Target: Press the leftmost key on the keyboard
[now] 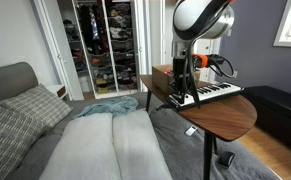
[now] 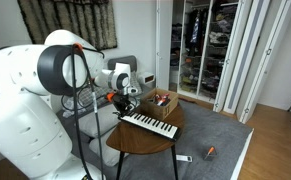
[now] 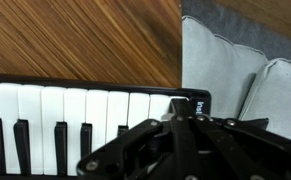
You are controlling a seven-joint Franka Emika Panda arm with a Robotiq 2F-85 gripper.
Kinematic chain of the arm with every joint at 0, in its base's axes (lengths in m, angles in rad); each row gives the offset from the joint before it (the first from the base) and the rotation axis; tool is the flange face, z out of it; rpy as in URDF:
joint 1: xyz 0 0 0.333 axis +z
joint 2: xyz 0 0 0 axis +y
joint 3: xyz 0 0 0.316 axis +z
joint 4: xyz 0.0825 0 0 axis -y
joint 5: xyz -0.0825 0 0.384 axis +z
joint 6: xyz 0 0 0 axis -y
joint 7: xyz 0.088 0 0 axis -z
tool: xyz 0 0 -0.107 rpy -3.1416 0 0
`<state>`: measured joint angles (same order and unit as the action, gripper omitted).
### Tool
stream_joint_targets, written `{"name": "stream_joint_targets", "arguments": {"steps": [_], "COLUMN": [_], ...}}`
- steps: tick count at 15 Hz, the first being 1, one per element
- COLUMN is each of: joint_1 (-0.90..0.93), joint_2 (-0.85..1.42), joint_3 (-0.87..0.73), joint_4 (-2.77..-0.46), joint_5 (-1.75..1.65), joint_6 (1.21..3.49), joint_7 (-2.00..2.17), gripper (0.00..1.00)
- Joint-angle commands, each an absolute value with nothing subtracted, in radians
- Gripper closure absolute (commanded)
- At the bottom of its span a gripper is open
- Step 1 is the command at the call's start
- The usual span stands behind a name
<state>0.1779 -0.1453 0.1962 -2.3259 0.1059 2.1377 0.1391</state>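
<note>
Plainly, the tool [image 3: 180,113] is set up for a poke, not a grasp. In the wrist view its fingers look drawn together into one narrow point with nothing between them, which suits a target no wider than a finger.

The keyboard [image 3: 45,105] lies flat on the table [image 3: 75,40], and one end reaches close to the table edge, with the sofa [image 3: 235,70] showing beyond it. The black keys [image 3: 60,135] sit toward the bottom of the wrist view, so the row is seen from its far side and a player's left falls on the right of the picture. That makes the leftmost key [image 3: 159,105] the last white one before the dark end cap [image 3: 193,102].

The point of the tool sits right at that end, over the seam between the key and the cap. Whether it already touches cannot be told.

In both exterior views the arm stands nearly upright over that end of the keyboard [image 1: 213,92] [image 2: 150,124], with the tool [image 1: 188,90] [image 2: 131,108] low above it. A straight descent would therefore push the key down rather than drag along the row.

The box [image 2: 163,100] sits behind the keyboard, clear of the approach.

My judgement is that the press is at hand. The risk is landing on the cap or catching the neighbouring key.
</note>
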Motion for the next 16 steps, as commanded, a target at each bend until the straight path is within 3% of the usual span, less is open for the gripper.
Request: {"name": "stream_joint_targets", "arguments": {"steps": [1, 14, 15, 16], "joint_1": [0.183, 0.179, 0.178, 0.179], "joint_2": [-0.170, -0.304, -0.308, -0.312], "joint_3": [0.194, 0.201, 0.202, 0.202], "joint_4": [-2.339, -2.335, -2.333, -2.332], "joint_5": [0.123, 0.096, 0.095, 0.095], "joint_6": [2.149, 2.098, 2.089, 2.083], "joint_7": [0.135, 0.154, 0.160, 0.157], "gripper": [1.00, 0.99, 0.74, 0.72]}}
